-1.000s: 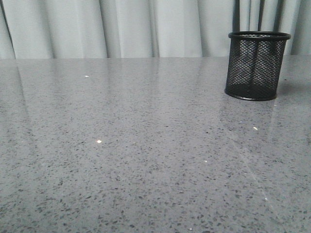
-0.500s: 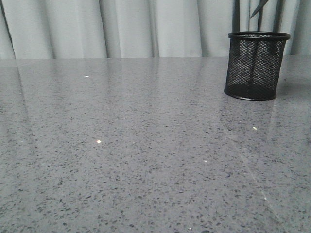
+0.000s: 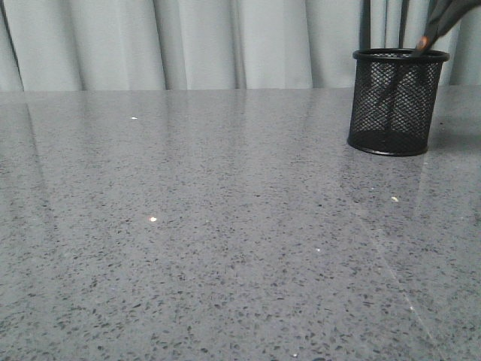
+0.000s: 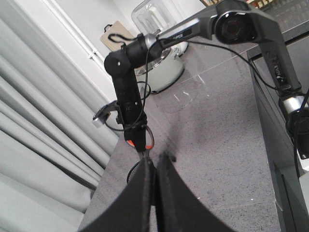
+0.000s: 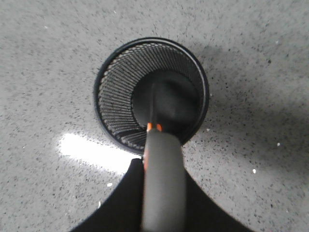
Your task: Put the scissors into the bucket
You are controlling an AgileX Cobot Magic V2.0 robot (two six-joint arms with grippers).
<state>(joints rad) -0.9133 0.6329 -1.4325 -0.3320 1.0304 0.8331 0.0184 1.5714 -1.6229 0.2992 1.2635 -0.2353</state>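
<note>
The bucket (image 3: 396, 101), a black wire-mesh cup, stands at the table's back right. The scissors (image 3: 440, 21) hang tilted above it, blades down inside the rim. In the right wrist view my right gripper (image 5: 161, 162) is shut on the scissors' grey handle (image 5: 163, 193). The thin blade reaches down into the bucket (image 5: 116, 96). In the left wrist view my left gripper (image 4: 155, 164) is shut and empty, held high and pointing at the right gripper (image 4: 136, 135) and the orange-lined handle loop (image 4: 150, 141). The bucket's rim (image 4: 135, 173) peeks out behind my left finger.
The grey speckled table (image 3: 225, 226) runs back to pale curtains (image 3: 188, 41). The left wrist view shows the right arm (image 4: 193, 29), a glass-jar appliance (image 4: 159, 63) behind it, and the table's edge (image 4: 263, 121).
The scissors have come down from above. One second ago they were out of the front view, then only the tip showed. Now the blades are inside the bucket.
</note>
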